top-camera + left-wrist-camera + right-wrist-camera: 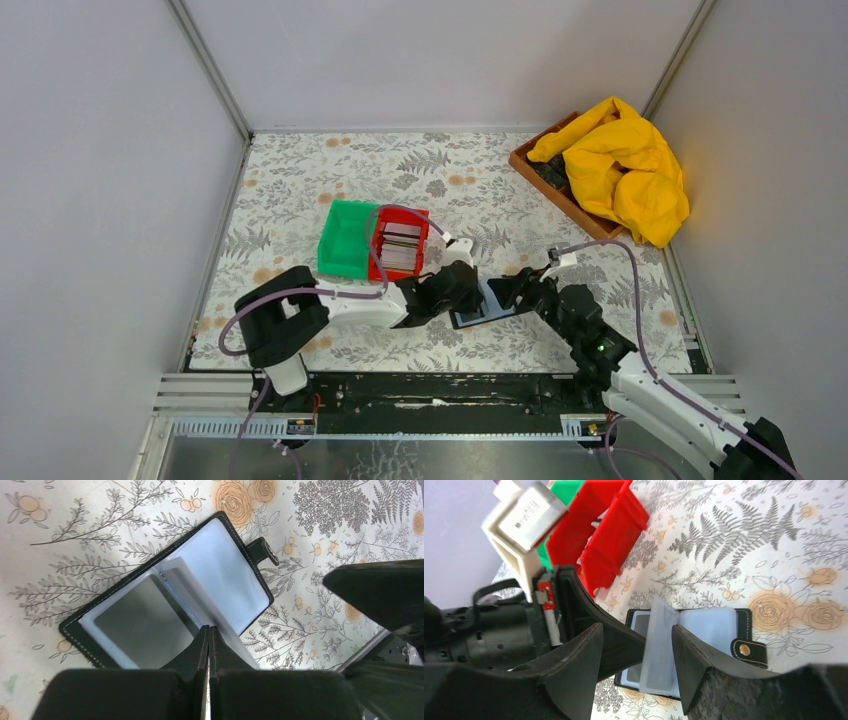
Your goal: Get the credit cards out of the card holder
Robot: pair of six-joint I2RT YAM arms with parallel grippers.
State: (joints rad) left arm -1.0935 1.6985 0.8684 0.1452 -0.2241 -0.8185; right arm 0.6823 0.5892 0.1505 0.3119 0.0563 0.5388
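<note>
We see the flowered surface point(300, 200) carrying the red bin point(425, 212), with cards point(400, 245) stacked inside. The card holder point(220, 575) lies open between both arms. Our left end effector point(208, 630), pinched shut, seems to prop up a sleeve of it. The right end effector point(636, 630) stands wide astride a raised sleeve point(659, 645), holding nothing. A grey card point(145, 625) sits inside.

The left arm point(352, 308) and right arm point(668, 402) have white links with black joints and bases. A lilac cable point(300, 292) loops along each, and the tapered fingers point(574, 670) are matte black
</note>
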